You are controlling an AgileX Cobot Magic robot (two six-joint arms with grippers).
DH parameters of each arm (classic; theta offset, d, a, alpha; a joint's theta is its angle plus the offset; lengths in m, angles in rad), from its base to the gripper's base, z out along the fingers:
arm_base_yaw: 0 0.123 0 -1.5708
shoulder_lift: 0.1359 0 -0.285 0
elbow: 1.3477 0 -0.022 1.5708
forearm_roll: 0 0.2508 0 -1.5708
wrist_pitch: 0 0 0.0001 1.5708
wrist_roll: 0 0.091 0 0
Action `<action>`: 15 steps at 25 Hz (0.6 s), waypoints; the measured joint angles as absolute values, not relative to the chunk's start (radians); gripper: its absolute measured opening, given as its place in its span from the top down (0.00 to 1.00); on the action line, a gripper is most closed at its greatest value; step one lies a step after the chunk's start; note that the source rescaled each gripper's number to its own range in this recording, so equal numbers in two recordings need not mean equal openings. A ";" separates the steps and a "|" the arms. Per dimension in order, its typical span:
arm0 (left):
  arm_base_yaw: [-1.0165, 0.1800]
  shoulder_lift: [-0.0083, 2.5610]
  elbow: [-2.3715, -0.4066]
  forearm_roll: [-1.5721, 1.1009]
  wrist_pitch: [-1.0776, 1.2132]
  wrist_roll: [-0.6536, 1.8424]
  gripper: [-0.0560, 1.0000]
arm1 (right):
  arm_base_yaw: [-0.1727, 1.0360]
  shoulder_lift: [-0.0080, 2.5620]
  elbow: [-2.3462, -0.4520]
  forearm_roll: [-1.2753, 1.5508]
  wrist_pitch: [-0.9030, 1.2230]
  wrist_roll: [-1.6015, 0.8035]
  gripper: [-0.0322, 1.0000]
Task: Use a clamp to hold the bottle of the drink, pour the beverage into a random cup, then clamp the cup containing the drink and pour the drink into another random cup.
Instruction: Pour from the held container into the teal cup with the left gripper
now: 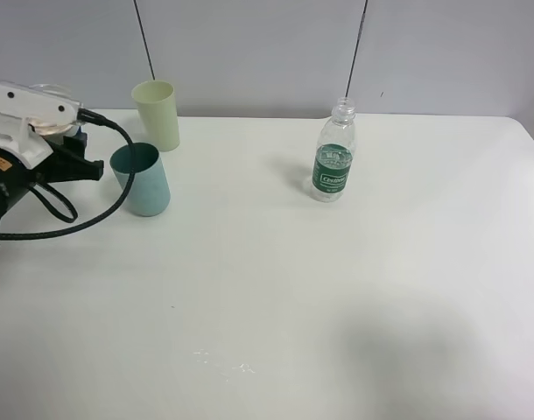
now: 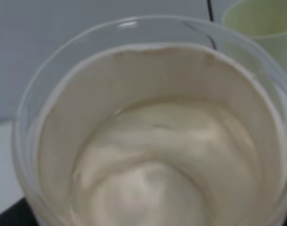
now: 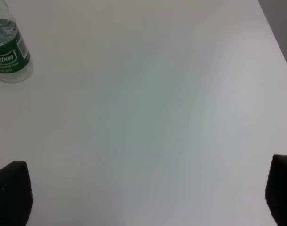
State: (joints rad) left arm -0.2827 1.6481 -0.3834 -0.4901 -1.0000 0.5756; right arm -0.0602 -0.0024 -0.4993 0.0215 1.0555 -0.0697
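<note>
Clear bottle (image 1: 334,162) w/ green label stands upright on table (image 1: 337,306).
L gripper (image 1: 92,166) fingers together; R gripper (image 3: 143,197) fingers wide apart.

A blurred clear cup (image 2: 148,141) fills the left wrist view, its base cropped, whatever grips it mostly hidden; the high view shows only parts of it behind the left arm (image 1: 17,144), itself cropped. The right gripper (image 3: 143,197) shows just two dark fingertips (image 3: 9,193); the bottle (image 3: 7,54) is cropped there too.
</note>
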 joint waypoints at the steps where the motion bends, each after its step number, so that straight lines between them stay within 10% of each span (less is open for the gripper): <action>1: -0.283 1.648 -0.400 -0.502 -0.987 0.636 0.91 | -0.060 -0.002 -0.499 0.021 1.056 -0.070 0.00; 15: -0.282 1.649 -0.493 -0.549 -0.845 0.993 0.91 | -0.060 -0.002 -0.499 0.021 1.056 -0.069 0.00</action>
